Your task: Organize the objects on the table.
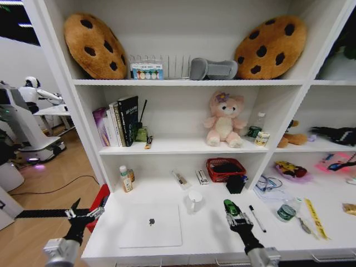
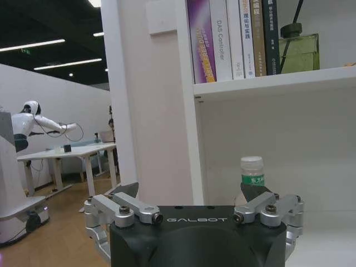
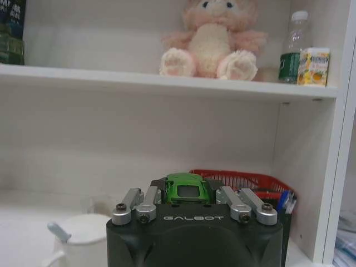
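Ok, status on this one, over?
Right pincer shut on green toy car, above the table. Left pincer open, off the table's left end. Mug near the car.

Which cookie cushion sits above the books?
The left cookie cushion, leaning on the top shelf over the books; the other cookie cushion leans at the far right.

A white shelving unit (image 1: 183,83) rises ahead, its back panels plain white. To the left the room opens onto a wood-toned floor (image 1: 55,178) with a dark cable trailing across it. Farther back stands a white wall (image 2: 61,100) and a white table on slanted legs (image 2: 67,153). Long ceiling strip lights (image 2: 33,45) glow against a dark ceiling
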You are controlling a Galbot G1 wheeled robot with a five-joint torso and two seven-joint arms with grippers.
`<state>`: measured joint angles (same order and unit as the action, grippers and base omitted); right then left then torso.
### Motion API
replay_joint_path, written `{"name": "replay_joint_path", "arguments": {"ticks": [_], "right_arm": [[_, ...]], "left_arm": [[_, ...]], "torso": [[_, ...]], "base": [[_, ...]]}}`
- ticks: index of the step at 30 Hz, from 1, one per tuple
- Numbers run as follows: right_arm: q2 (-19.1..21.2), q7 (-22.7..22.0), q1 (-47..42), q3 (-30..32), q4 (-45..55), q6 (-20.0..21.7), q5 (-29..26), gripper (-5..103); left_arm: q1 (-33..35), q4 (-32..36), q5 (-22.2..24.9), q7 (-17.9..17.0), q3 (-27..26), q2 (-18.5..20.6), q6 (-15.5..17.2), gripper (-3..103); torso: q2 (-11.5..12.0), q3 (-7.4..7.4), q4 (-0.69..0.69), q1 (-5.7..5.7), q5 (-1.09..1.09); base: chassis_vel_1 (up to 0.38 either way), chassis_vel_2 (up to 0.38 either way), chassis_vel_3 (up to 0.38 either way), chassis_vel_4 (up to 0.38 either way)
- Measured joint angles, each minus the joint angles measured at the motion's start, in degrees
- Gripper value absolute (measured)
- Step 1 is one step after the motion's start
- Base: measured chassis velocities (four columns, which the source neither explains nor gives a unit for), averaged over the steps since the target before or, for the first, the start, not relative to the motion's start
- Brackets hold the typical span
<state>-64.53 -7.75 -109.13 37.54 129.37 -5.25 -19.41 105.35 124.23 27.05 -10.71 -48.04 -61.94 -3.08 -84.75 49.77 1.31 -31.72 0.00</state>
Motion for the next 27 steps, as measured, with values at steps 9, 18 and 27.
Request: {"name": "replay_joint_path", "arguments": {"ticks": [9,18,27], "right_arm": [[6.8,-1.3,2.5,3.1,7.8,6.2,-7.9,37],[12.4,-3.8,7.6,5.1,11.8,12.5,-17.7,37],[20.0,-5.5,22.5,3.9,7.9,16.7,-29.7,37]], "left_arm": [[-1.5,-0.2,2.2,0.0,0.1,0.0,-0.9,100],[-2.2,1.0,4.5,-0.5,0.4,-0.3,-0.5,100],[-2.2,1.1,4.6,-0.7,0.5,-0.4,-0.3,100]], "torso": [[0.0,0.00,-0.01,0.00,0.00],[0.0,0.00,-0.01,0.00,0.01],[0.0,0.00,-0.01,0.01,0.00]], "base": [[0.000,0.000,0.000,0.000],[0.000,0.000,0.000,0.000],[0.000,0.000,0.000,0.000]]}}
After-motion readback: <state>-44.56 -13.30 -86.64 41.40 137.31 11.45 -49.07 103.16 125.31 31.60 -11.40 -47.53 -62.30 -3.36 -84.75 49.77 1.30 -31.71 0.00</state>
